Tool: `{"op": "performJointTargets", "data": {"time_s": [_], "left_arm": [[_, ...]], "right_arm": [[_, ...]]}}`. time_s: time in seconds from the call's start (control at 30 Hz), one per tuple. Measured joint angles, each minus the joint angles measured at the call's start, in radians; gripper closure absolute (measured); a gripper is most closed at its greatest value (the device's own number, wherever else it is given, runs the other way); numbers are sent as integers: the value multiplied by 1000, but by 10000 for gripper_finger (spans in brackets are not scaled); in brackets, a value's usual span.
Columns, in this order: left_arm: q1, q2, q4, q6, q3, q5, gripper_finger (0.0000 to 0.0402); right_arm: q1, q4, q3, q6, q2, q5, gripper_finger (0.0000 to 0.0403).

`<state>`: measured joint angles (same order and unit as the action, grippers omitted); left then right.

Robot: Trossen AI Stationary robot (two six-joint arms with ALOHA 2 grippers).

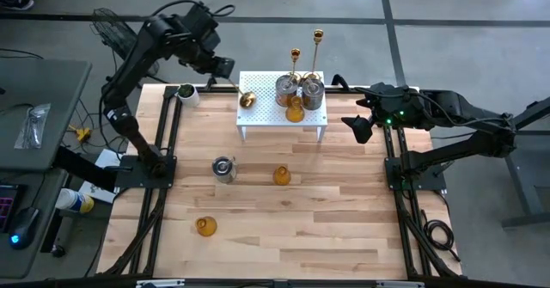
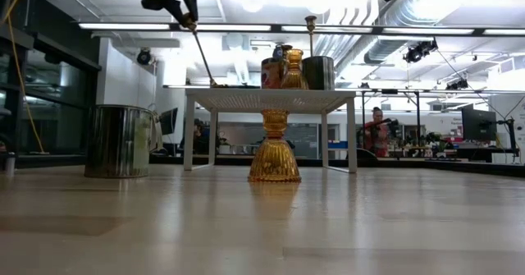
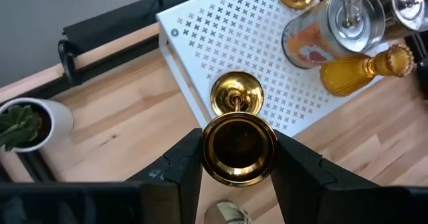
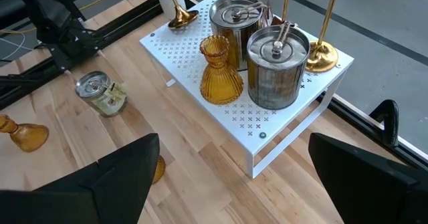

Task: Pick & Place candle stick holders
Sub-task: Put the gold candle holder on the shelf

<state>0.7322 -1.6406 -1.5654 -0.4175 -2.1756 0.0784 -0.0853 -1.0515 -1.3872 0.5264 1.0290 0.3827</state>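
Note:
My left gripper (image 1: 225,68) is shut on a slim gold stick (image 3: 238,144) over the left end of the white perforated rack (image 1: 282,120). Two more gold sticks (image 1: 295,58) (image 1: 317,39), two silver cups (image 1: 288,88) (image 1: 313,94) and an amber glass holder (image 1: 295,110) stand on the rack. On the table stand a silver cup (image 1: 223,169) and an amber holder (image 1: 282,176). Another amber holder (image 1: 205,227) stands upright near the front. My right gripper (image 1: 359,130) is open and empty, right of the rack. My left gripper pinches the gold stick's top cup (image 3: 239,150) between its two fingers (image 3: 184,164), one on each side. The fingers come from above, slanting in from the table's left. The stick leans below them (image 2: 203,53), its round base (image 3: 236,94) on the rack near its left edge.
A white cup with a green plant (image 1: 186,94) stands at the table's far left corner, close to the rack. Black rails (image 1: 163,142) (image 1: 397,163) run along both sides of the table. There is bare wood at the front right (image 1: 344,228).

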Motion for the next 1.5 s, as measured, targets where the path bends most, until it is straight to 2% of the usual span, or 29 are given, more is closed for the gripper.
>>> {"op": "performJointTargets", "data": {"time_s": [1.07,1.5], "left_arm": [[0,-21,58,73,-12,9,245],[0,-21,133,99,-11,26,245]], "right_arm": [[0,-23,0,0,0,3,27],[0,-23,0,0,0,3,27]]}}
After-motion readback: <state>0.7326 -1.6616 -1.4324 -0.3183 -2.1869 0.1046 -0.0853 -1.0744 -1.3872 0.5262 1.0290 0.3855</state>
